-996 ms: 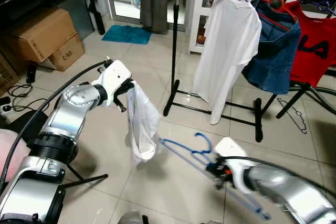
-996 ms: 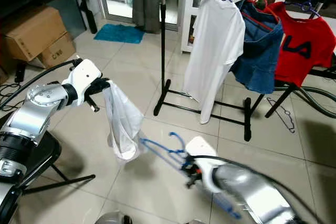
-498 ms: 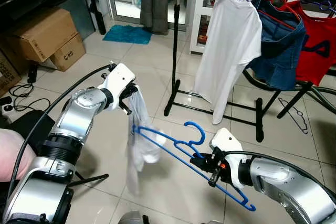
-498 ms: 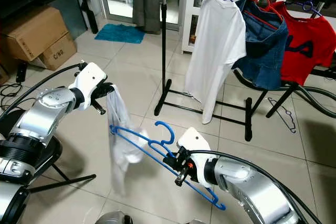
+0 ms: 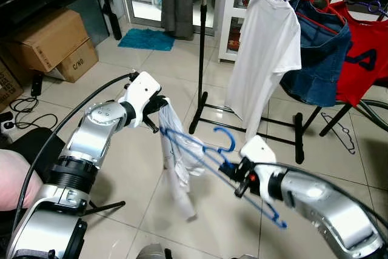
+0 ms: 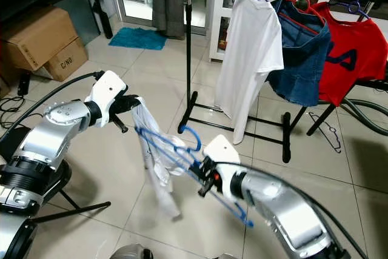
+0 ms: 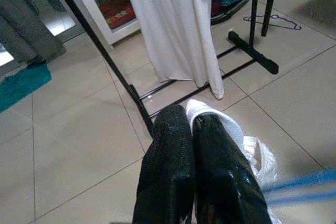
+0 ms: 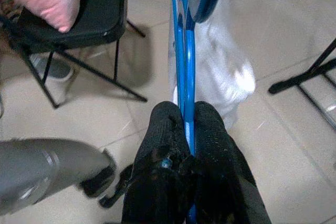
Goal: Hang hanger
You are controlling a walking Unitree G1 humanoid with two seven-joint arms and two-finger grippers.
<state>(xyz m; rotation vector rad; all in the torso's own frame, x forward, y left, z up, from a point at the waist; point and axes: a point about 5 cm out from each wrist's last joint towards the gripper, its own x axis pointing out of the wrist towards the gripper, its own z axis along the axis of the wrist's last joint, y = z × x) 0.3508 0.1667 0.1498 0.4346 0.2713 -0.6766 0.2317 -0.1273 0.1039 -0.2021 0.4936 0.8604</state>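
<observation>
My left gripper [image 5: 160, 105] is shut on the top of a white garment [image 5: 179, 163] that hangs limp from it above the tiled floor. In the left wrist view the cloth [image 7: 232, 131] is pinched between the black fingers [image 7: 169, 171]. My right gripper [image 5: 237, 181] is shut on a blue hanger [image 5: 209, 151], held tilted, hook up. The hanger's far arm passes in front of the garment below the left gripper. The right wrist view shows the blue hanger [image 8: 183, 61] clamped between the fingers [image 8: 164, 129], with the white garment [image 8: 223, 72] behind it.
A black clothes rack [image 5: 200, 53] stands behind with a white T-shirt [image 5: 264, 59], a denim piece [image 5: 316, 59] and a red shirt [image 5: 365, 59]. Cardboard boxes [image 5: 50, 40] sit far left, near a teal mat [image 5: 145, 39]. A black folding chair [image 8: 79, 19] stands at my left.
My right gripper has lifted the blue hanger and moved its arm left across the front of the white garment. The left gripper has shifted slightly right and the garment has swung.
</observation>
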